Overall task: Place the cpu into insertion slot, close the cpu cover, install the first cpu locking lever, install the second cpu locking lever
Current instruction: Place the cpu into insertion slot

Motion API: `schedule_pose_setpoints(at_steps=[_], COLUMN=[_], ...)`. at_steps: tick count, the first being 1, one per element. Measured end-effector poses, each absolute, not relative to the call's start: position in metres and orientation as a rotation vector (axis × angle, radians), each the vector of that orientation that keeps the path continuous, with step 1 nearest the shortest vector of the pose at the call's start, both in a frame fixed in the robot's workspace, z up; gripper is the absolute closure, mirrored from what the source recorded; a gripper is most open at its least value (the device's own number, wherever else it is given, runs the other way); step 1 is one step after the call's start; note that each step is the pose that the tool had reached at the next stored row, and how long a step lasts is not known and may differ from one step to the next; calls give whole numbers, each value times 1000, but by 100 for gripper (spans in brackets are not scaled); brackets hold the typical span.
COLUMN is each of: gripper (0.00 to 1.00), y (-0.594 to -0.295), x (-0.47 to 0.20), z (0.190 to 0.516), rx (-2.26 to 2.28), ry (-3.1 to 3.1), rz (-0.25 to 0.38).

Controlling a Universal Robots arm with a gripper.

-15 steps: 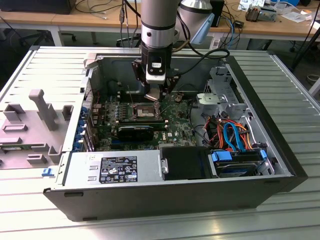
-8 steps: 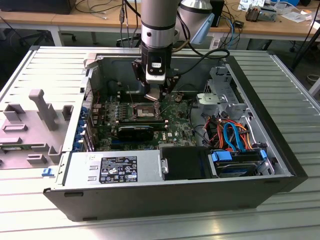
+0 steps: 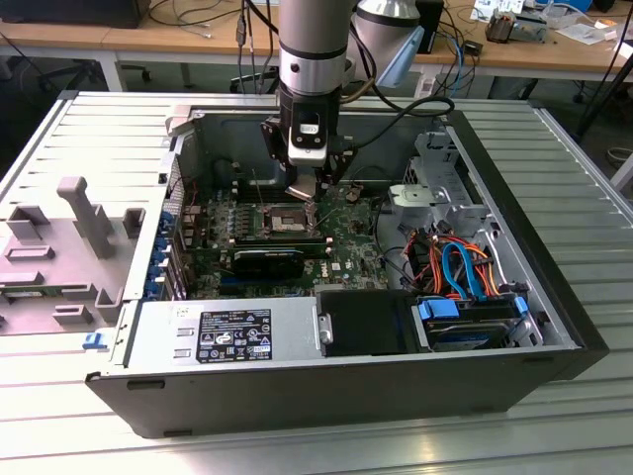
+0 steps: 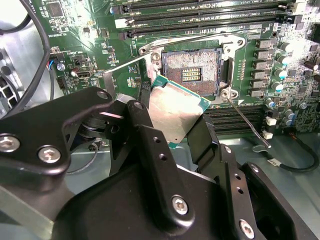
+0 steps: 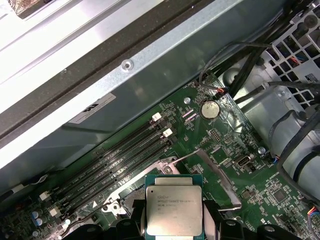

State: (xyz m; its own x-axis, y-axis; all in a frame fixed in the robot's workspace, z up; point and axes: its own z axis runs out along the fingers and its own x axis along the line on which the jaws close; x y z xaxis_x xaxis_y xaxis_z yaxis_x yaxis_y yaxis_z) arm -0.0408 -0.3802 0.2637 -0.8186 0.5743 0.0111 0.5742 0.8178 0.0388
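1. In the upper centre of the exterior view, the black claw (image 3: pixel 313 194) hangs inside the open dark grey computer case (image 3: pixel 346 396) on the ribbed metal worktop (image 3: pixel 99 129). Its fingertips are hard to make out there.
2. In both wrist views the claw is clamped on the small flat square silver-topped cpu (image 4: pixel 177 107), with fingers (image 4: pixel 202 132) on opposite edges.
3. The claw's black body hides the cpu's near part in the second wrist view.
4. The square, dark-centred, silver-rimmed insertion slot (image 4: pixel 192 72) lies uncovered in the green circuit board (image 4: pixel 90 30). The cpu is held above it, not seated.
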Motion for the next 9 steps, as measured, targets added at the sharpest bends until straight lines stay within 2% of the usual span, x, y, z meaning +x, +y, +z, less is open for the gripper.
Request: schedule_pose_setpoints(at_steps=[9], gripper=[46], y=[-380], x=[-41], z=[264], rx=[953], ry=[2992], rz=[63])
